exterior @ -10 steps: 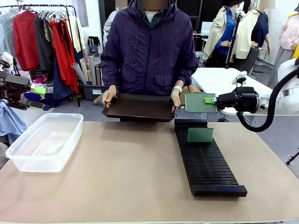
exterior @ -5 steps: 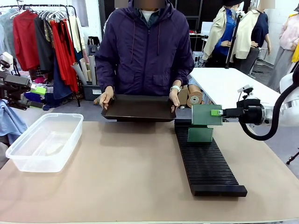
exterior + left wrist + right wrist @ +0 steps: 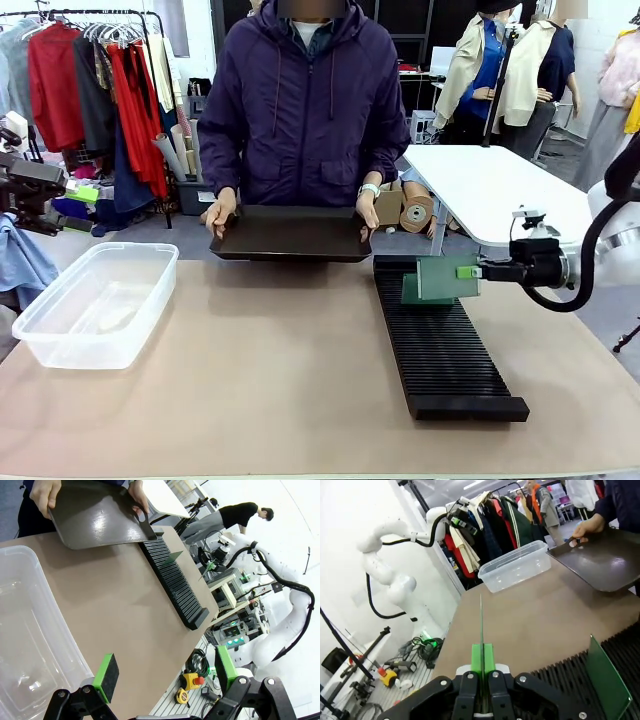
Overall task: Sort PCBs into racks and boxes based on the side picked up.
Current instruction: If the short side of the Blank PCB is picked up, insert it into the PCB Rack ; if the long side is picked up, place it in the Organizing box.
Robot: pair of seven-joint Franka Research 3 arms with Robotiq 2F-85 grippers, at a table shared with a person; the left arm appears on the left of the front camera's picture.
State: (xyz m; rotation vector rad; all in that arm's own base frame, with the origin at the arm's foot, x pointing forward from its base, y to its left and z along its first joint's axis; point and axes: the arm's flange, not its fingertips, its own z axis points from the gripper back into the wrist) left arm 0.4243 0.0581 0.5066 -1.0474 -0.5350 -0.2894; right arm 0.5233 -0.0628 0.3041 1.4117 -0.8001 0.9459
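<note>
Facing the person across the table [image 3: 250, 400], the front view has the right gripper [image 3: 470, 271] coming in from the right, pinched tight on the edge of a PCB [image 3: 447, 277] held upright over the far end of the rack [image 3: 440, 345]. A second PCB [image 3: 412, 292] stands in a slot just behind the held one and is partly hidden by it. The rack lies lengthwise on the right half of the table. The box [image 3: 98, 303] sits at the table's left side, well apart from the rack. The person stands at the far edge, and both hands [image 3: 219, 212] hold a tray [image 3: 292, 235] just above the table, its right corner near the rack's far end.

Left wrist view: the left gripper [image 3: 162, 672] hangs with its jaws wide apart and nothing between them, above the box [image 3: 30, 630]. Farther off lie the rack [image 3: 172, 587], with a PCB [image 3: 173, 557] standing in it, and the tray [image 3: 97, 515] in the person's hands.

Right wrist view: the right gripper [image 3: 482, 660] has its green pads pressed together on a PCB [image 3: 481, 625], seen edge-on as a thin line rising from the fingers. Below it lie the rack's [image 3: 570, 672] slots, with another PCB [image 3: 606, 677] standing tilted in the rack at the lower right. The box [image 3: 516, 566] and tray [image 3: 605, 560] lie beyond.
</note>
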